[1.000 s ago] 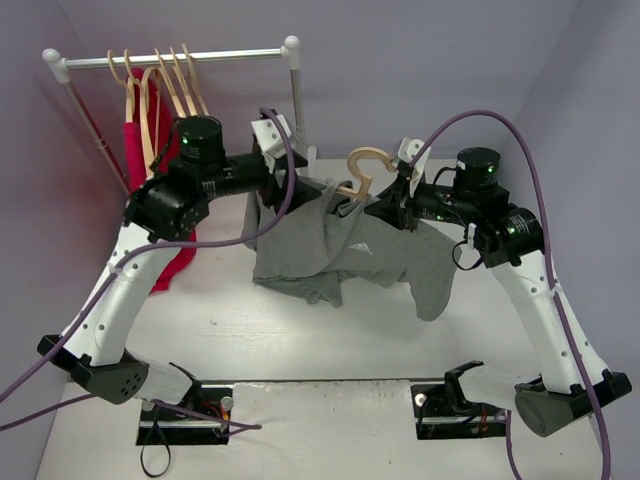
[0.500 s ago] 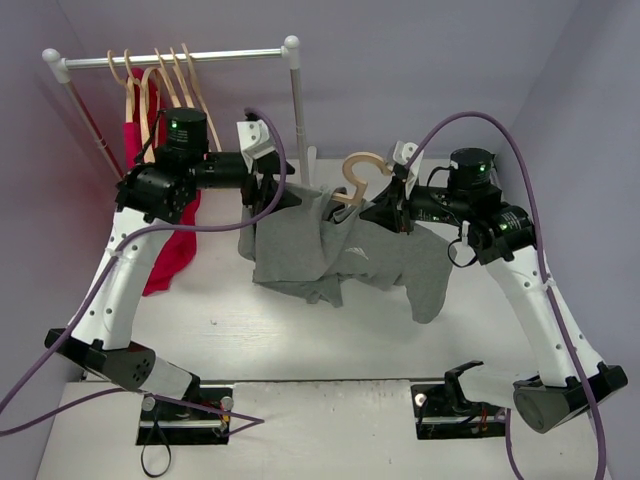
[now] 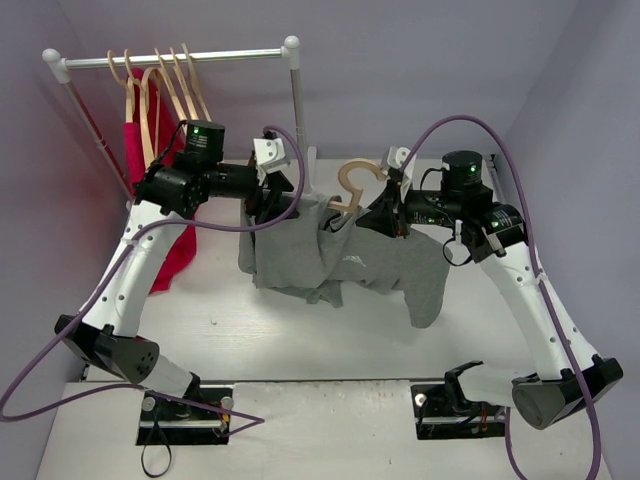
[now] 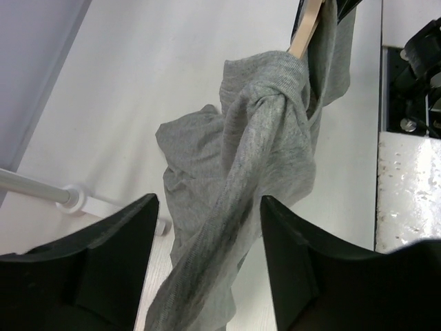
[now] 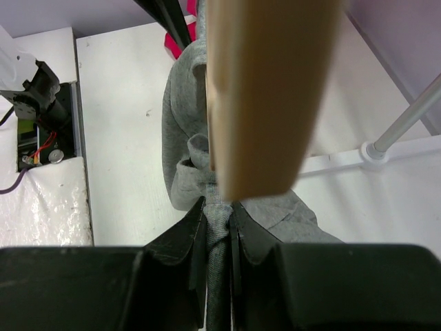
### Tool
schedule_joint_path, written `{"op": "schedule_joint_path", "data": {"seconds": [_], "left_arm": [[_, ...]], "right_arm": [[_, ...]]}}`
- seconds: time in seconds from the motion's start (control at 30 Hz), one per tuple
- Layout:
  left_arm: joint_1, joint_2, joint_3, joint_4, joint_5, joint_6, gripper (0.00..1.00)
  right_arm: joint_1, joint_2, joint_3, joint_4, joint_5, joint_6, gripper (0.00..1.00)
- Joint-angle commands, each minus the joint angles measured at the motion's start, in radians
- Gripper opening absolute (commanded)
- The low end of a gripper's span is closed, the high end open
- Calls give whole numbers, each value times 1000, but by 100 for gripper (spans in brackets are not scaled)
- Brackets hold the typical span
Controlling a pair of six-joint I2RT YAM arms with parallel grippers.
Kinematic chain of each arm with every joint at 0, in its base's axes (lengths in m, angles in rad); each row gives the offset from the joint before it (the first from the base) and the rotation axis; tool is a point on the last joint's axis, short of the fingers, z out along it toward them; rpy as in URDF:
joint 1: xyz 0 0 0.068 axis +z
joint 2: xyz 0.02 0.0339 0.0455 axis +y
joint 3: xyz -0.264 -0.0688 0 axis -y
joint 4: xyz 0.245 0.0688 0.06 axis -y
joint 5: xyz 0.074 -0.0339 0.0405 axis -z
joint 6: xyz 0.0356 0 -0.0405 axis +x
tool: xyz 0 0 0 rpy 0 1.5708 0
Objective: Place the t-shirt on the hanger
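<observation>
The grey t-shirt hangs bunched in the air between my two grippers, with its small white logo showing. The pale wooden hanger sticks up from its collar area, hook uppermost. My left gripper is at the shirt's left shoulder. In the left wrist view its jaws stand wide apart, and a twisted strand of the t-shirt runs between them up to the hanger. My right gripper is shut on a fold of the t-shirt just below the blurred hanger arm.
A clothes rail at the back left carries several wooden hangers and a bright red garment. Its right post stands just behind the shirt. The rail's foot shows in the left wrist view. The arm bases are at the near edge.
</observation>
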Motion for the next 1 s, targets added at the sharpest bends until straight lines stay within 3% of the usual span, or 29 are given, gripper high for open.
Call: {"op": "schedule_joint_path", "data": {"seconds": [0.0,0.23,0.37,0.6,0.7,0.8,0.97], "left_arm": [[4,-8,13,4,20,72,46],[4,-12,-5,4,72,104,20],[4,-36,-40,4,116,139,0],[4,-92,-113,4,177,145,0],[4,-110,-139,2,175,135,0],[4,-145,-171,1,141,135,0],[5,-181,-191,-3,108,137,0]], "right_arm": [[-6,-2,4,104,-54,-8,0],[-6,-2,-13,104,-53,-14,0],[-8,-5,-26,104,-48,-13,0],[-8,-29,-56,104,1,-14,1],[-8,-47,-80,104,47,-14,8],[-9,-71,-118,103,117,-11,20],[-14,-140,-198,104,247,0,27]]}}
